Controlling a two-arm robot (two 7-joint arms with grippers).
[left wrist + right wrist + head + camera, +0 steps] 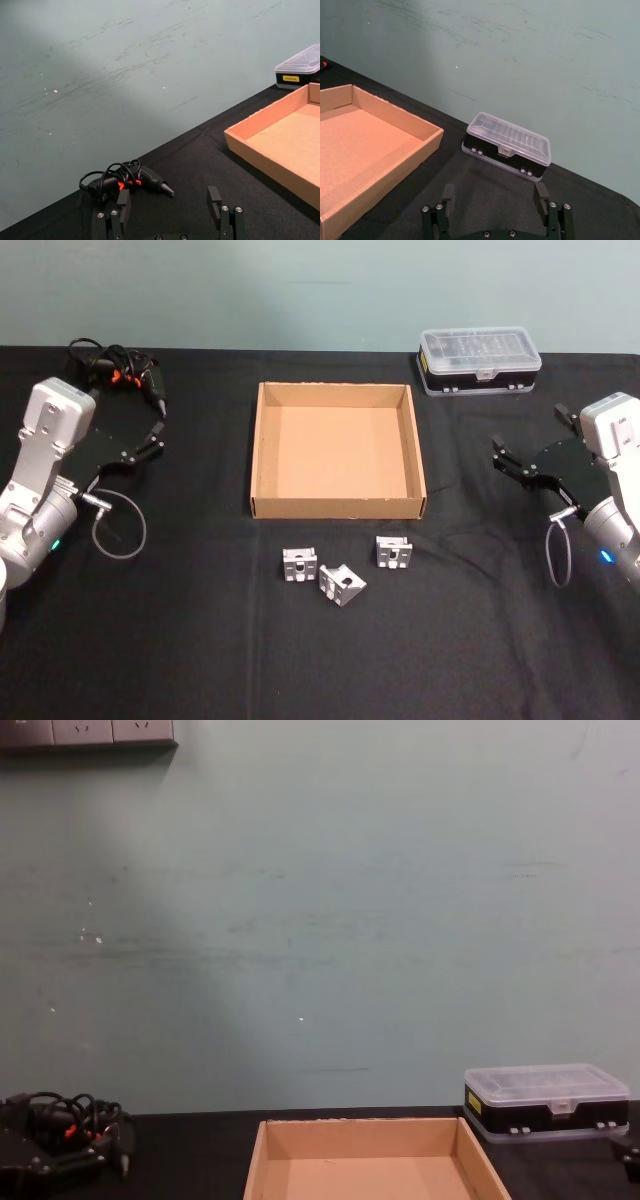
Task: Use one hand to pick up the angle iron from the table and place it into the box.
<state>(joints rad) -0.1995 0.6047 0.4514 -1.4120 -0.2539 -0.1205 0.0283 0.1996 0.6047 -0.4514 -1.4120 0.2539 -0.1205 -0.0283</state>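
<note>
Three silver angle irons lie on the black table [200,640] in front of the box: one on the left [299,564], one in the middle [342,586], one on the right [394,552]. The tan cardboard box [338,505] sits open at the table's centre, nothing inside it; it also shows in the wrist views [280,150] [365,150] and the chest view [375,1135]. My left gripper [128,435] [170,200] hovers open at the far left. My right gripper [528,435] [495,197] hovers open at the far right. Neither holds anything.
A black plastic case with a clear lid [480,360] [507,150] stands at the back right. A black hot glue gun with a coiled cable [125,375] [135,180] lies at the back left, just ahead of my left gripper. A teal wall bounds the table's far edge.
</note>
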